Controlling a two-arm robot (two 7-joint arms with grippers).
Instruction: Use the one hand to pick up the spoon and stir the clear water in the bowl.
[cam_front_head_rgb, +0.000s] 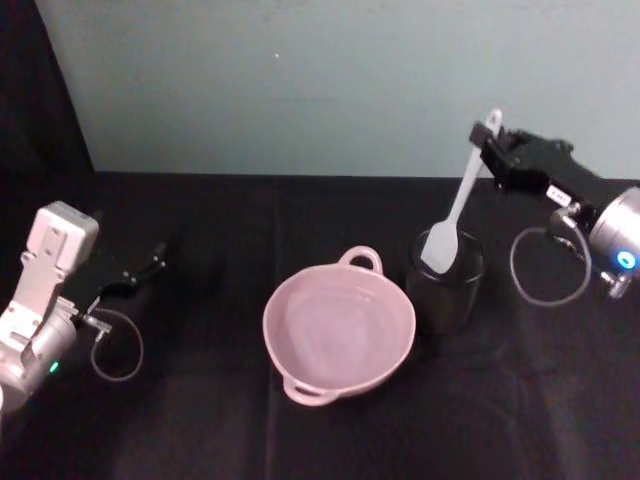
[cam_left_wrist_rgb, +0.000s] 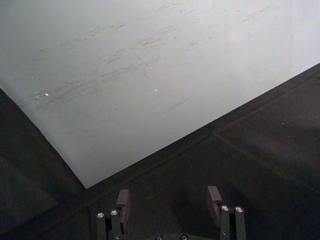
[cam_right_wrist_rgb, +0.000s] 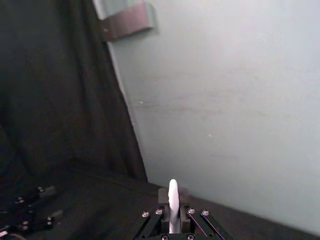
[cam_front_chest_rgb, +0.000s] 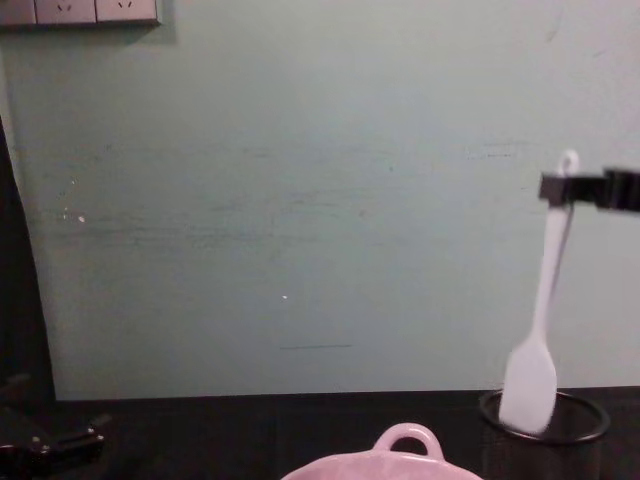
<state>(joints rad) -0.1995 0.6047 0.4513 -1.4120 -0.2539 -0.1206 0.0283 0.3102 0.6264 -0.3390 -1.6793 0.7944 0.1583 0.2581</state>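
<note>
We see a black cloth-covered table (cam_front_head_rgb: 200, 420) running back to a pale green wall (cam_front_head_rgb: 300, 80), and a black wire-mesh cup (cam_front_head_rgb: 445, 290) standing upright on it, right of centre and towards the wall. From chest height we catch the cup's round rim (cam_front_chest_rgb: 545, 425) low on the right, and white wall sockets (cam_front_chest_rgb: 80, 10) high on the wall at the left. A black curtain (cam_front_head_rgb: 30, 80) hangs beside the wall on the left, its folds reaching down to the cloth.

A pale green wall (cam_front_chest_rgb: 320, 200) rises behind a black-draped bench (cam_front_head_rgb: 200, 420). White sockets (cam_front_chest_rgb: 80, 10) sit high up, with a dark curtain (cam_right_wrist_rgb: 50, 100) to one side.
</note>
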